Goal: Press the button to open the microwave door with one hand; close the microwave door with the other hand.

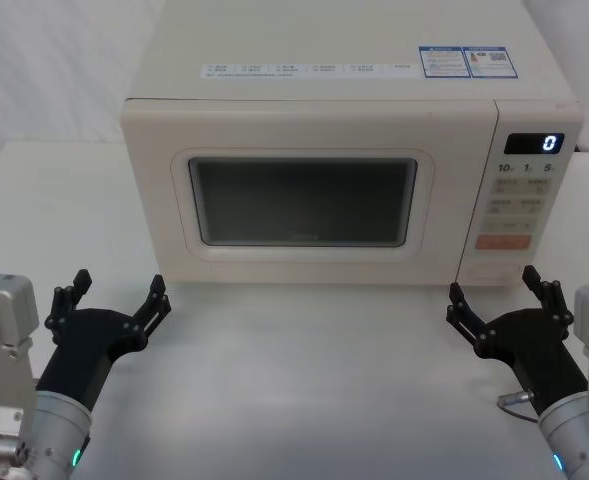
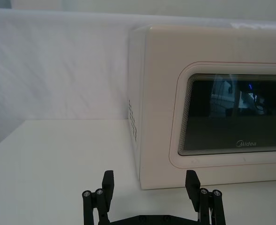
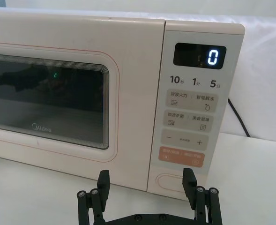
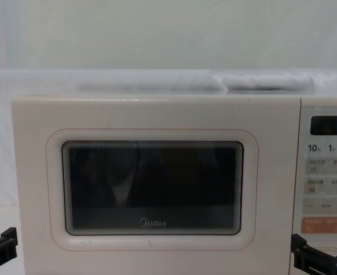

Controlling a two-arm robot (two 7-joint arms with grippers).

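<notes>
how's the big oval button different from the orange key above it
The button is cream-white, oval with a raised rim, and unlabelled; the orange key is a flat orange rectangle with printed text. The button sits lowest on the control panel, the orange key just above. Both are wide and unpressed; the right gripper hovers nearby, open.

Left hand (image 2: 149,187) fingers spread, near closed microwave door (image 2: 222,112) corner.

Chest view: button (image 4: 332,254) partly hidden by right tool (image 4: 320,260), door (image 4: 151,189) btm cropped.

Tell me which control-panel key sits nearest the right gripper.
The button: the wide oval cream one at the panel's bottom, under the orange key, just ahead of the open right gripper.
</notes>
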